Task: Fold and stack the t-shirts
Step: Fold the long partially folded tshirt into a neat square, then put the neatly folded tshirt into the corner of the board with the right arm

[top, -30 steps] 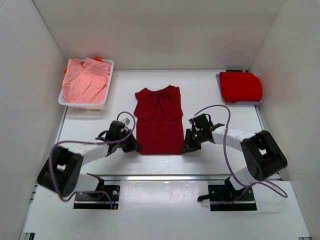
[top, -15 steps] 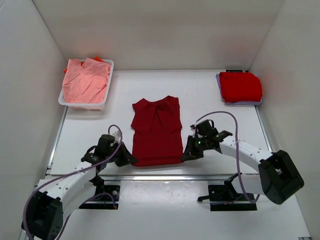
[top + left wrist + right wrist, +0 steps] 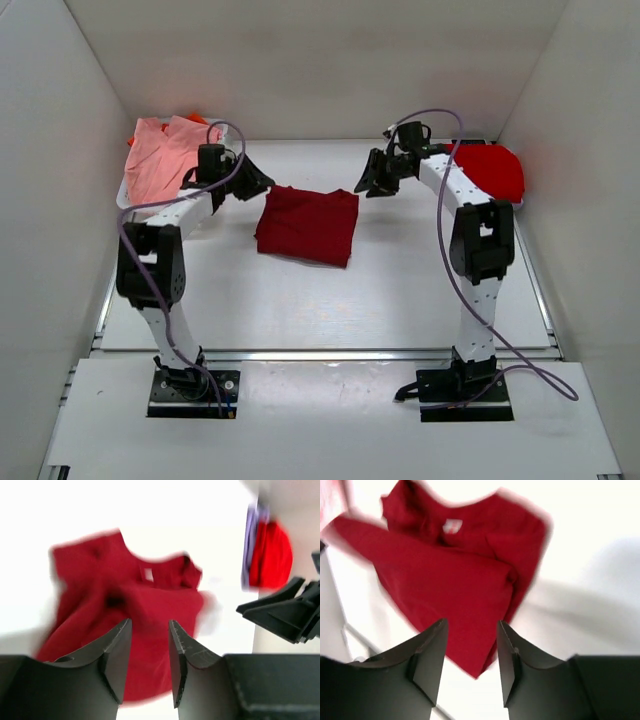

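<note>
The dark maroon t-shirt lies folded in half on the table, its collar and label showing in the wrist views. My left gripper hovers open at the shirt's far left corner, with nothing between its fingers. At the far right corner my right gripper is open too and holds nothing. A folded bright red t-shirt sits at the far right. The salmon pink t-shirt lies crumpled at the far left.
The pink shirt rests in a shallow white tray by the left wall. A lavender cloth lies under the bright red shirt. White walls close in the table on three sides. Both arms stretch far out over the table.
Both grippers carried the maroon shirt's near hem to the far side, folding it in half. Both have opened and let go of the cloth.
</note>
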`<state>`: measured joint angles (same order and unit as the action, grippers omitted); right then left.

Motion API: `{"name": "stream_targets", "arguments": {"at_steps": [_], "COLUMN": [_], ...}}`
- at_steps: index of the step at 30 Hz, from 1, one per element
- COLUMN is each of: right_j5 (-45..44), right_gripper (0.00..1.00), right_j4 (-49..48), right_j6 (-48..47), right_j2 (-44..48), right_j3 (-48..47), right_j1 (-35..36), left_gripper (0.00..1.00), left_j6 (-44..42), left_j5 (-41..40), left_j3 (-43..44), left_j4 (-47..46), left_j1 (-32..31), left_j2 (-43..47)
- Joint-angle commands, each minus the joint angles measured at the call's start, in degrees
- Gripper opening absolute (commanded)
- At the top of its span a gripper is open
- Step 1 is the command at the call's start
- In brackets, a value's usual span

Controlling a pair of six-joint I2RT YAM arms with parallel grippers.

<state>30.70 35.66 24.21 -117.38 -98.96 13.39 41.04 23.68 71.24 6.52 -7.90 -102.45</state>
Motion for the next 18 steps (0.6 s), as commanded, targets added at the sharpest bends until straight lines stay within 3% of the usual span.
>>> {"name": "stream_targets", "arguments": {"at_steps": [1, 4, 14, 18], "right_j5": [-3.6, -4.2, -2.0, -1.1], "right_gripper": [0.41, 0.55, 0.69, 0.74], "right_j4": [6.3, 6.4, -12.1, -14.3], "right_j6": [-4.0, -4.3, -1.7, -1.5], "right_j2": [-7.7, -9.0, 0.4, -1.2], "right_j3": [-13.8, -14.3, 11.0, 12.3], "right_j1": [-1.9, -2.3, 0.4, 1.6], "left_gripper": [0.47, 0.51, 0.49, 0.49], "left_j6": [1.9, 3.2, 5.4, 6.9], "left_j5": [-0.7, 0.1, 7.6, 9.5], "left_j3": [7.2, 5.4, -15.1, -21.3], "left_j4": [-4.7, -8.3, -15.9, -18.2], "left_j1": [3.1, 3.2, 3.6, 3.4], "left_j2": [-5.4, -5.4, 2.9, 6.6]}}
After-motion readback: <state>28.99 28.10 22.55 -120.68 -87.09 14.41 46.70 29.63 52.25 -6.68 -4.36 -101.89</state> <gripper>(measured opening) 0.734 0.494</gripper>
